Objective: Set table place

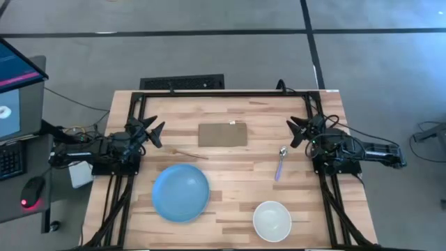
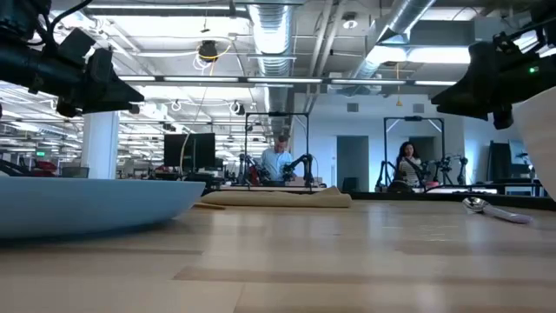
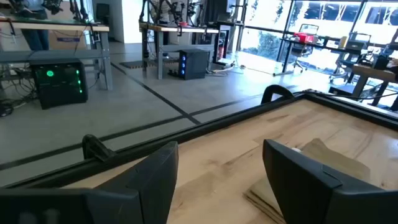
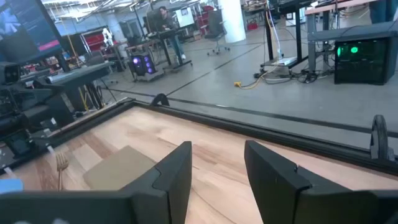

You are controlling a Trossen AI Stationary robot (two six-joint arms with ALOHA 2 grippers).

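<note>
Both grippers [image 1: 155,129] [image 1: 295,130] open; seemingly empty.

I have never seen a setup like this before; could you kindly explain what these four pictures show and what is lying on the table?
It is a two-armed robot at a wooden table. One camera looks straight down, one sits at tabletop level, and one rides on each wrist. The left claw and right claw both hover open at opposite sides of the table, holding nothing. On the table lie a blue plate, a white bowl, a spoon, a thin fork and a flat brown rectangle.
</note>
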